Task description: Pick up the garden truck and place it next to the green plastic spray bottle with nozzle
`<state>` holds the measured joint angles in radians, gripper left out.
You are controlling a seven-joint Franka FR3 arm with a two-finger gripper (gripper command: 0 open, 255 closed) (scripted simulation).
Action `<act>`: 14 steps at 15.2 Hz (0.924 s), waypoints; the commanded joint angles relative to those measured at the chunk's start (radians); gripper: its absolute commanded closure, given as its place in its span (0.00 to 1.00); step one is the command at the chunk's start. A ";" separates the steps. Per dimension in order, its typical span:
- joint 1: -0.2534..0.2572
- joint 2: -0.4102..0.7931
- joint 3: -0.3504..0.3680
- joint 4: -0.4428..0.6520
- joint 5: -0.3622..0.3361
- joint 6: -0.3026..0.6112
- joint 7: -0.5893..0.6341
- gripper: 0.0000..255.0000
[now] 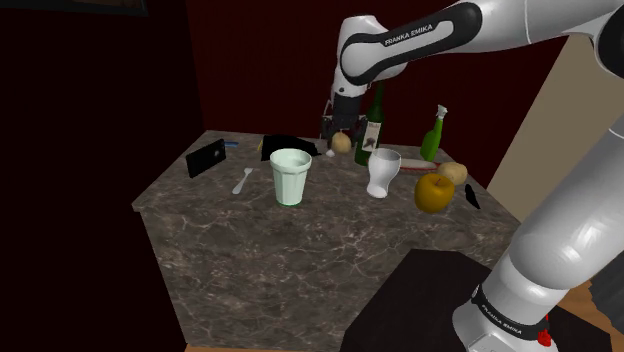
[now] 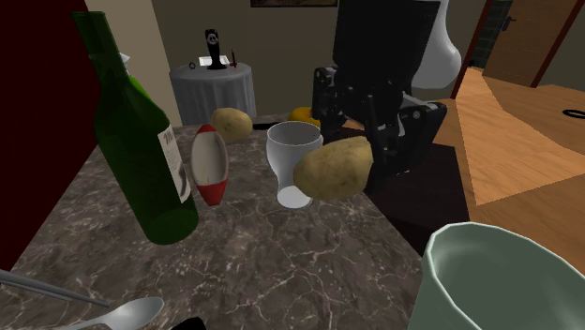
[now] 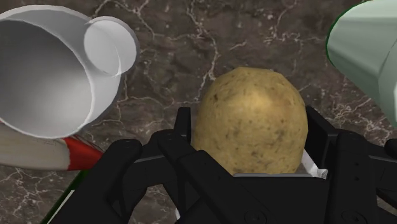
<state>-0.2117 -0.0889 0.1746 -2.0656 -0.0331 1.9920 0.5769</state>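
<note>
Potato [image 2: 334, 167] in end effector [image 3: 252, 130] near goblet [image 2: 289, 148]

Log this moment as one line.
gripper: shut on potato | potato: beside white goblet, apart from green spray bottle | placement: not yet done

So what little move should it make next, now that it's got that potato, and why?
Probably carry it sideways toward the green spray bottle, kept high. The pincer is clamped on the potato, while the spray bottle stands farther to the shoulder view's right, and a dark wine bottle and a white goblet stand in between, so a low path might knock them.
</note>
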 commanded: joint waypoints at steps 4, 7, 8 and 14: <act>0.000 -0.012 -0.001 0.054 0.003 -0.067 -0.005 1.00; -0.001 -0.018 -0.002 0.089 0.004 -0.107 -0.007 1.00; -0.001 -0.019 -0.002 0.101 0.005 -0.120 -0.008 1.00; -0.001 -0.023 -0.002 0.178 0.006 -0.200 -0.011 1.00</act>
<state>-0.2121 -0.1148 0.1728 -1.9063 -0.0266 1.8073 0.5672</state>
